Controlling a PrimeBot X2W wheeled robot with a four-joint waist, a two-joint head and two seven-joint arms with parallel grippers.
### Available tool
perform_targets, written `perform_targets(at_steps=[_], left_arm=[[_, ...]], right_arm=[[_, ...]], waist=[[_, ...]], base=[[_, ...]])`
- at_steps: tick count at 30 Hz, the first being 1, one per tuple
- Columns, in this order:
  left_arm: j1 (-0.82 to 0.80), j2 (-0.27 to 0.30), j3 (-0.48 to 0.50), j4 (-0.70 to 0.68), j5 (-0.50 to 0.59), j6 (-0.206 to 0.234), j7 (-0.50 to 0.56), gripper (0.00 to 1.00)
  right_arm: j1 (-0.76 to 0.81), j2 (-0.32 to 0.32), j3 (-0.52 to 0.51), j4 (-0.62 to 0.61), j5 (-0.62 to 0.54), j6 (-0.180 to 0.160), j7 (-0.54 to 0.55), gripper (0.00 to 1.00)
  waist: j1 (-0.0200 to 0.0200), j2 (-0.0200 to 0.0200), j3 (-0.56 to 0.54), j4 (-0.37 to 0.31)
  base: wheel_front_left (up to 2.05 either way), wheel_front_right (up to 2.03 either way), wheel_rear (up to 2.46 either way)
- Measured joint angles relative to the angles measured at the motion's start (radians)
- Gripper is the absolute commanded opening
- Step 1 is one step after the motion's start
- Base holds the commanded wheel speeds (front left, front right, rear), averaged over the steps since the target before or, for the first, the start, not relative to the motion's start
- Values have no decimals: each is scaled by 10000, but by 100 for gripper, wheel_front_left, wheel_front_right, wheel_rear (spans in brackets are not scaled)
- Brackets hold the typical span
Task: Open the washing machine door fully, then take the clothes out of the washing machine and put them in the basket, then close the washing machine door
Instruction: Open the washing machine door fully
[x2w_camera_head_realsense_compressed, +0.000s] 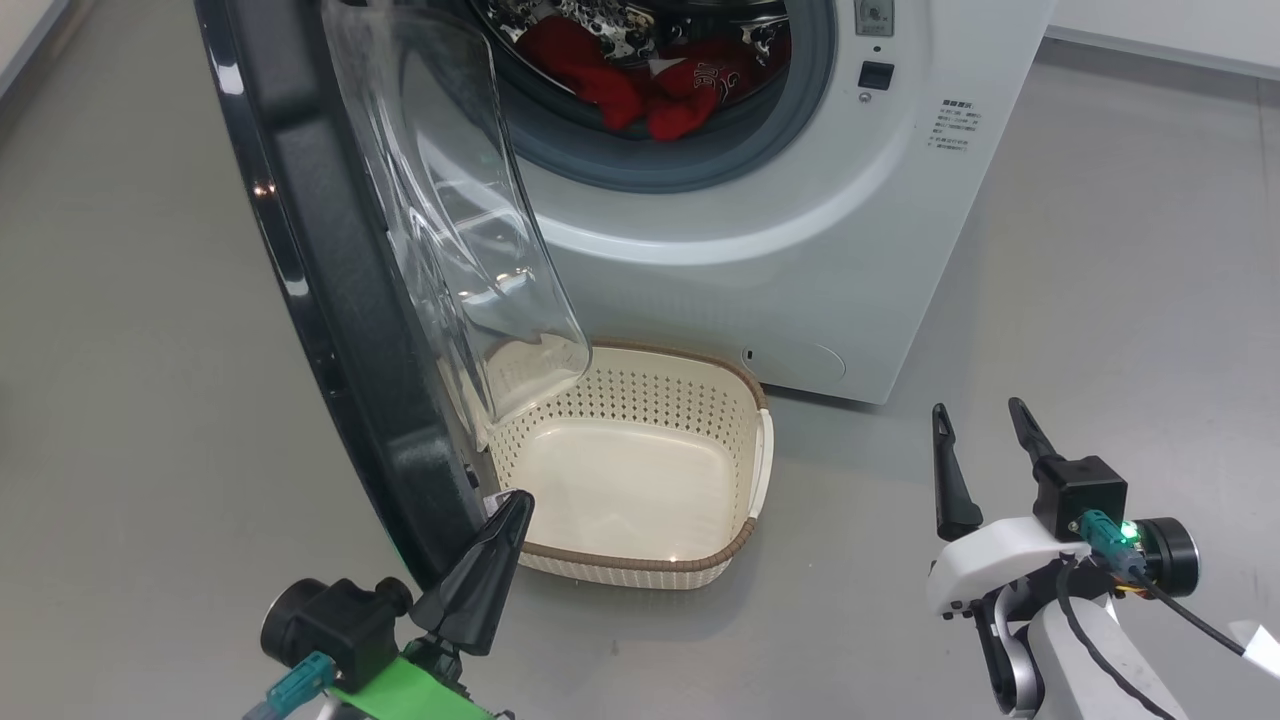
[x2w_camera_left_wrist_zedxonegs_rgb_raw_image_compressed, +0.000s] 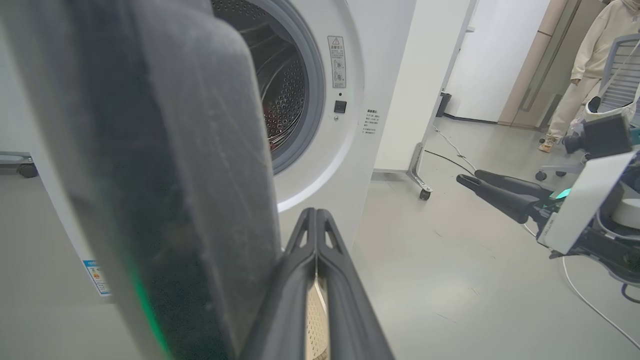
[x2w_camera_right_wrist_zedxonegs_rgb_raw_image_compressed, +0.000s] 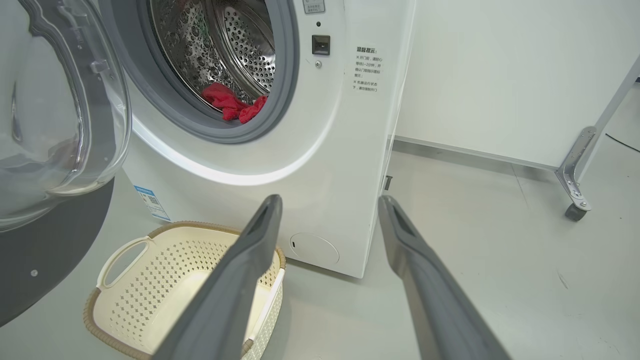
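The washing machine (x2w_camera_head_realsense_compressed: 800, 250) stands ahead with its round door (x2w_camera_head_realsense_compressed: 330, 300) swung out, its black frame edge-on to me and its clear glass bowl (x2w_camera_head_realsense_compressed: 450, 200) hanging over the basket. Red clothes (x2w_camera_head_realsense_compressed: 680, 90) lie in the steel drum and show again in the right wrist view (x2w_camera_right_wrist_zedxonegs_rgb_raw_image_compressed: 232, 102). The cream basket (x2w_camera_head_realsense_compressed: 640, 565) sits on the floor in front of the machine with nothing in it. My left gripper (x2w_camera_head_realsense_compressed: 515, 505) is shut and holds nothing. Its tip is right beside the door's lower inner edge (x2w_camera_left_wrist_zedxonegs_rgb_raw_image_compressed: 175, 175). My right gripper (x2w_camera_head_realsense_compressed: 978, 408) hangs open over bare floor to the right of the basket.
Grey floor lies all around. A white partition on a caster leg (x2w_camera_right_wrist_zedxonegs_rgb_raw_image_compressed: 575, 210) stands to the right of the machine, with a cable on the floor near it. A person (x2w_camera_left_wrist_zedxonegs_rgb_raw_image_compressed: 585, 65) and an office chair (x2w_camera_left_wrist_zedxonegs_rgb_raw_image_compressed: 620, 75) are farther off on the right.
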Motion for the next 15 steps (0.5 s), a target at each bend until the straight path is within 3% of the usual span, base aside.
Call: perform_targets(at_steps=[11,15], left_arm=[[15,-351,633,364,-84,59,0,0],[26,-263,1241,529,-84,351,0,0]], right_arm=[[10,15,-272,54,4,4,0,100],[10,17,-278,61,4,12,0,100]], waist=[[0,0,38,437],[1,0,33,658]], base=[[0,0,0],[0,0,0]])
